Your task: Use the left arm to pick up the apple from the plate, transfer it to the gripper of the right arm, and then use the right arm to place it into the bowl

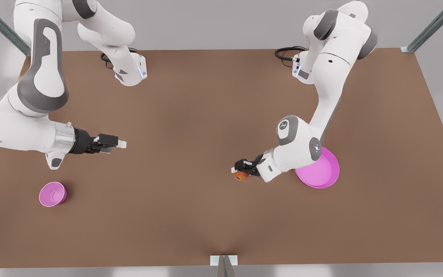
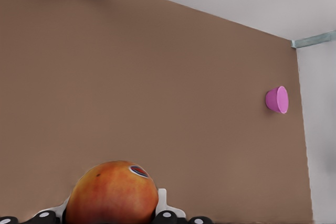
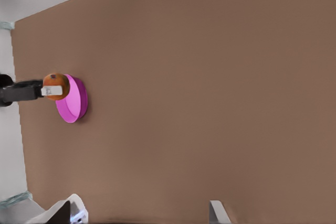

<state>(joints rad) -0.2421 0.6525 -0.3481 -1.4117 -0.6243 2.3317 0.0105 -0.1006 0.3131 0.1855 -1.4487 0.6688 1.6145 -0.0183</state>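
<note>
Now the left gripper (image 1: 240, 172) is on the front view's right, and its two fingers are squeezed tight on the apple (image 1: 241, 175); the apple is up off the plate (image 1: 323, 173), out past the plate's rim, on the side toward the middle of the brown table (image 1: 206, 154); in the left wrist view the apple (image 2: 112, 194) sits big and close between the pale fingers (image 2: 162, 201), and it has a small dark sticker on top; far across the table in that view is the little pink bowl (image 2: 278, 99). The right gripper (image 1: 117, 145) is on the front view's left; it hangs in the air over the bare table with its fingers apart and nothing in them; it points toward the other arm, but the two are well apart. The bowl (image 1: 52, 194) stands on the table near the right gripper, a bit closer to the front edge. In the right wrist view the apple (image 3: 55, 85) shows far off, just beside the plate (image 3: 73, 100).
</note>
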